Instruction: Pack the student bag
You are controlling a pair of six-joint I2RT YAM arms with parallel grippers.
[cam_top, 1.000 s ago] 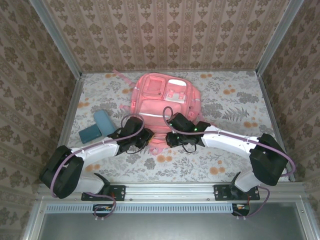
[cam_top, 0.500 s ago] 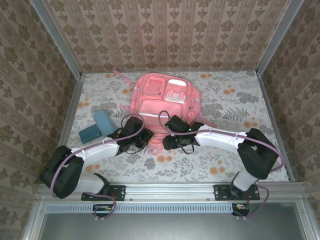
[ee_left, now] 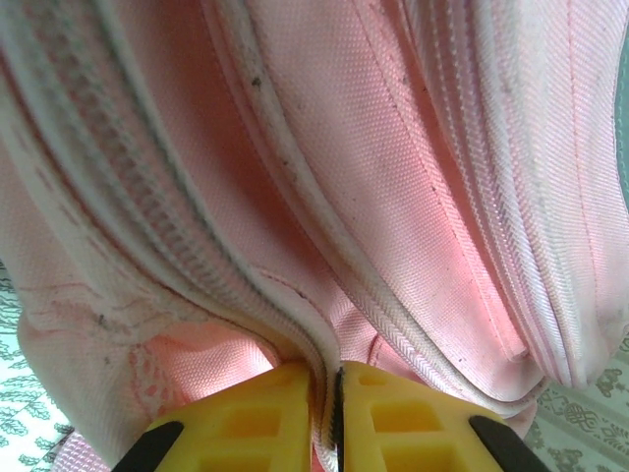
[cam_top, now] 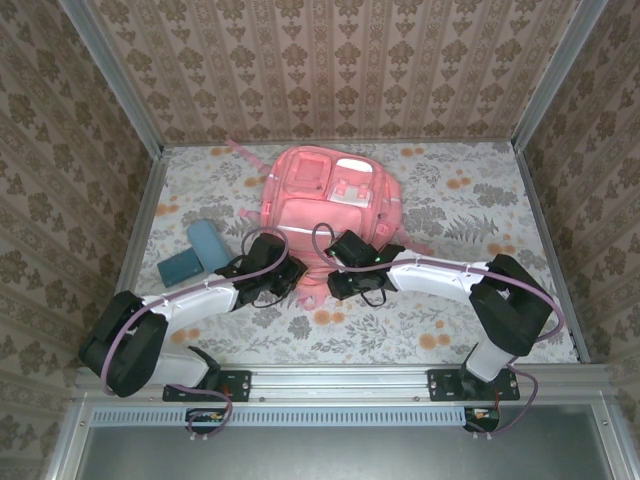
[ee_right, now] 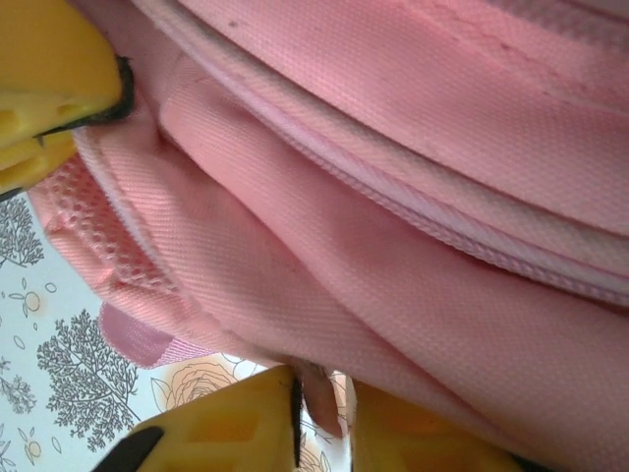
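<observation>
Looking down from above, the pink student bag (cam_top: 325, 200) lies flat in the middle of the table. Whether anything is inside it cannot be told. The left gripper (cam_top: 296, 280) and right gripper (cam_top: 332, 282) both meet its near edge. At the left wrist, yellow fingers (ee_left: 265, 418) are clenched on the bag's zip seam, with fabric rising above them. At the right wrist, the jaws are slightly open around a small pink fold at the bag's lower edge.
</observation>
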